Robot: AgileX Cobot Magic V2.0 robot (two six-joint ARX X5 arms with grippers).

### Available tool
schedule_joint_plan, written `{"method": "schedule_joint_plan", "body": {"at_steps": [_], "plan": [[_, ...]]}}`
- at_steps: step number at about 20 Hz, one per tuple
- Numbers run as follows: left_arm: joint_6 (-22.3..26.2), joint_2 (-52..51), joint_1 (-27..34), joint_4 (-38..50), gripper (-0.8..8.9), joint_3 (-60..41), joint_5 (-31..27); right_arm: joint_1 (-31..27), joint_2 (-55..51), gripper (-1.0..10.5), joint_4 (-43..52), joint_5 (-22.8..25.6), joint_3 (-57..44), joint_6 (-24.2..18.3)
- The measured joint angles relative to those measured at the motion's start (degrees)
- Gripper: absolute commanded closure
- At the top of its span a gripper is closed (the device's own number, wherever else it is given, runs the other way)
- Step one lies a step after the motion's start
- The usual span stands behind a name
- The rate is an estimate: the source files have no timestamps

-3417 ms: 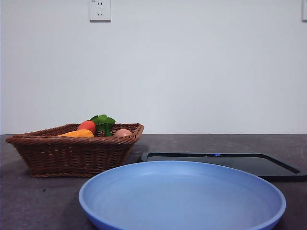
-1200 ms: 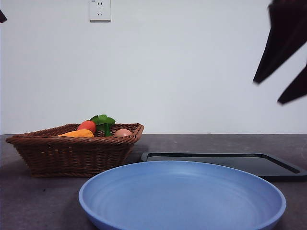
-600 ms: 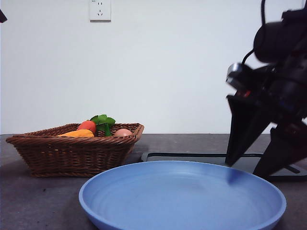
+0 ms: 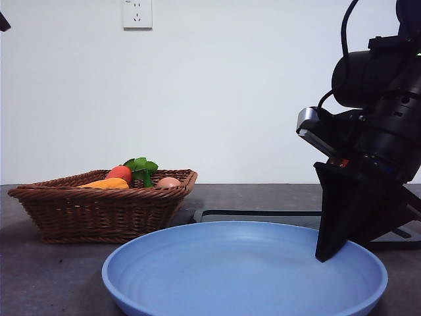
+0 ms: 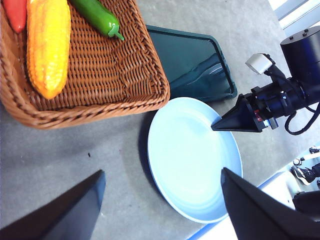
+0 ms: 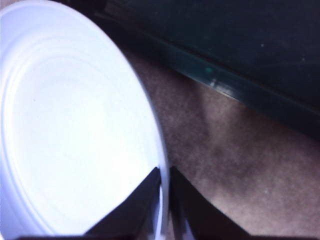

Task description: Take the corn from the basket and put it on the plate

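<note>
The corn [image 5: 48,45], a long orange-yellow cob, lies in the brown wicker basket [image 5: 100,75]; in the front view only its top [image 4: 105,184] shows over the basket's rim [image 4: 99,210]. The light-blue plate [image 4: 243,276] sits in front, near the camera. My right gripper [image 4: 327,253] reaches down at the plate's right side. Its jaws are closed on the plate's rim [image 6: 161,165], one inside and one outside. My left gripper [image 5: 160,210] hangs open high above the table between basket and plate [image 5: 190,160], holding nothing.
A red-orange carrot [image 4: 119,172] with green leaves, a tan ball [image 4: 168,182] and a green pepper [image 5: 97,15] share the basket. A flat black tray [image 4: 368,227] lies behind the plate, close to the right arm. The left arm shows as a dark tip [image 4: 3,23].
The right arm came in from the upper right and dropped to the plate's right rim, closing its jaws on it. The plate has slid slightly left. Basket contents are unmoved.
</note>
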Motion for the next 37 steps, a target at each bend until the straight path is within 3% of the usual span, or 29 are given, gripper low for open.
{"method": "schedule_joint_plan", "body": {"at_steps": [2,8,16,19,25,37], "plan": [[0.0,0.9,0.0,0.8,4.37,0.2,-0.5,0.0,-0.1,9.5,-0.4,-0.3,0.0,0.0],[0.1,9.4,-4.7,3.8,4.37,8.1,-11.3,0.0,-12.2,9.5,-7.7,-1.2,0.0,-0.9],[4.0,33.9,-15.3,4.2,4.38,22.3,-32.9,0.0,-33.4,9.5,-16.9,-1.2,0.0,-0.2],[4.5,43.3,-16.7,4.3,4.4,27.2,-38.1,0.0,-39.3,9.5,-17.4,-1.2,0.0,1.3],[5.6,58.1,-18.9,8.2,4.51,30.6,-42.2,0.0,-45.6,9.5,-18.5,0.2,0.0,4.1],[6.5,65.4,-19.6,10.8,4.52,30.7,-44.4,0.0,-45.6,9.5,-19.7,0.4,0.0,4.3]]}}
